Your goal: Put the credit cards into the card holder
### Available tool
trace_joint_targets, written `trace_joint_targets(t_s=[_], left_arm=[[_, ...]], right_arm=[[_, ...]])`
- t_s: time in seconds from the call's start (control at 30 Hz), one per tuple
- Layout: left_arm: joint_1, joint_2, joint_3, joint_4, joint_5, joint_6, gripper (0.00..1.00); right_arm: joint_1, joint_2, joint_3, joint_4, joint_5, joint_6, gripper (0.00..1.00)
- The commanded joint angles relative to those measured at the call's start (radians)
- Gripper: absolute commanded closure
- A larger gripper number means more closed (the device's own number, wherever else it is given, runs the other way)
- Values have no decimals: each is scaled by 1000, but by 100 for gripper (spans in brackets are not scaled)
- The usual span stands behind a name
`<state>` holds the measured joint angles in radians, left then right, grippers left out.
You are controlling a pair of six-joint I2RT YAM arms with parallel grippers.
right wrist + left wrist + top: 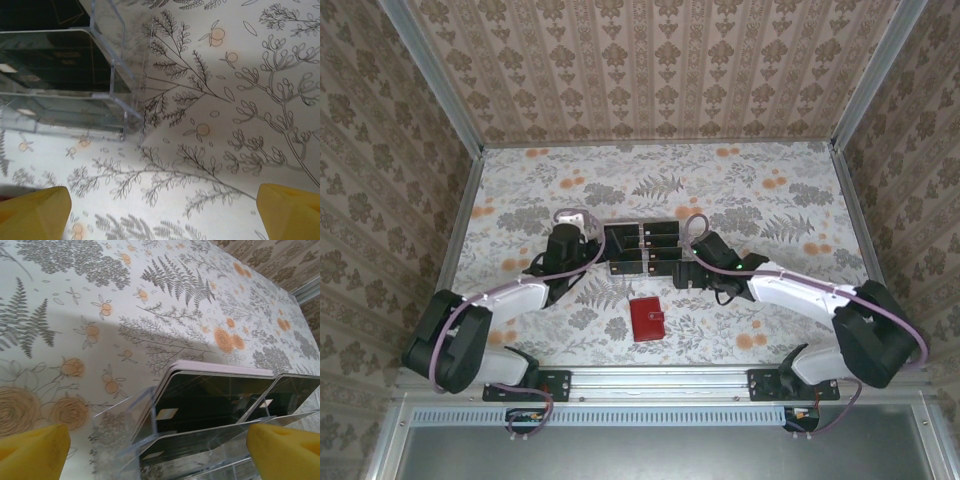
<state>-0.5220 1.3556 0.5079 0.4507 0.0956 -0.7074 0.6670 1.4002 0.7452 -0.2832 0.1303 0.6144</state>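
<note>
Red card holder (646, 320), dark, perhaps greenish-black credit cards (210, 397), grey-and-orange floral table (770, 200)

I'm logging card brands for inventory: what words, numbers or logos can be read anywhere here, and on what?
No text here can be read.
Cards: small gold print and pale patches, too blurred to read.
Card holder: no lettering visible.
Tray: clear plastic, no label seen.

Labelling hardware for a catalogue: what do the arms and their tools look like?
The left arm and right arm have white shells, black joints and lilac cables looped alongside. Each tool's fingers carry yellow pads, left and right.
</note>
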Motion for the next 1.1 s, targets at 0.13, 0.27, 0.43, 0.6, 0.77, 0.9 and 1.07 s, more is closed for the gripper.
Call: trace_joint_targets(t_s=[0.13,0.27,0.43,0.6,0.77,0.9,1.07], left_arm=[[-29,71,44,139,6,-46,0],[-44,114,61,176,11,-59,0],[-66,173,105,199,15,-72,0],[-95,239,177,200,26,-68,0],[-134,324,274,200,40,-65,0],[-158,402,358,201,57,-57,0],[-183,506,464,209,88,-74,0]], right_arm=[[8,128,57,87,106,44,3],[5,170,75,87,160,47,3],[-25,184,73,80,211,56,3],[-94,178,51,87,219,59,3],[-189,153,33,88,208,47,2],[-254,136,25,83,203,30,2],[-332,132,22,73,191,4,2]])
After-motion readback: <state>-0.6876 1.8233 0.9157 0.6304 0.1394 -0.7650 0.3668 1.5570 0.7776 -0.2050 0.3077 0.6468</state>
